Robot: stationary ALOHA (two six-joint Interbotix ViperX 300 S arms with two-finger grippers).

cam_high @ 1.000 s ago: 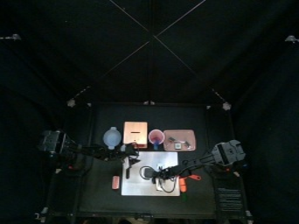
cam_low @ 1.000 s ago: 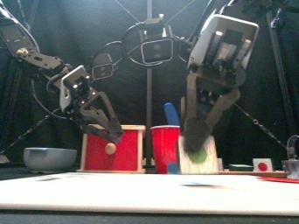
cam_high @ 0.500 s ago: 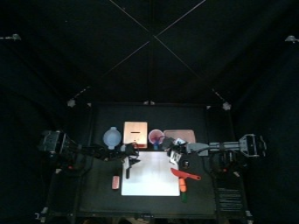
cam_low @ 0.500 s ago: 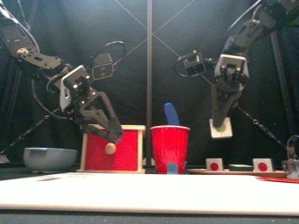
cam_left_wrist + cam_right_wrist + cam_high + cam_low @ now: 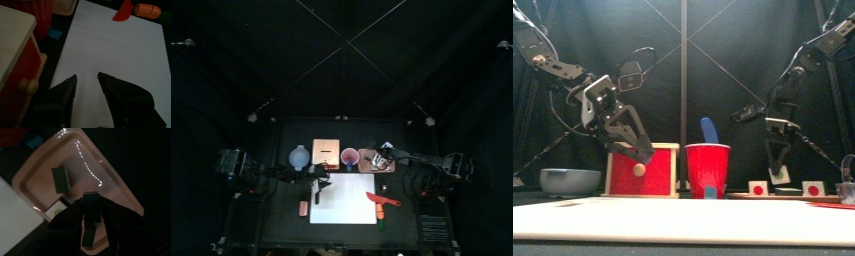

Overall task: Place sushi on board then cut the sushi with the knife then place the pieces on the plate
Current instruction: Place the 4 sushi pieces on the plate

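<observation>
My right gripper hangs low over the pink tray, shut on a dark green sushi piece. Three other pieces lie on the tray; in the front view two show as red-centred blocks either side of the right gripper. The white board carries the red knife at its right edge. My left gripper is open above the board's back left part, beside the wooden box.
The wooden box, red cup with the blue knife, and blue-grey bowl stand in a row behind the board. An orange toy lies left of the board, another near its front right.
My right gripper has carried the sushi piece off the board, rightward and back, then down over the pink tray. The left arm has not moved.
</observation>
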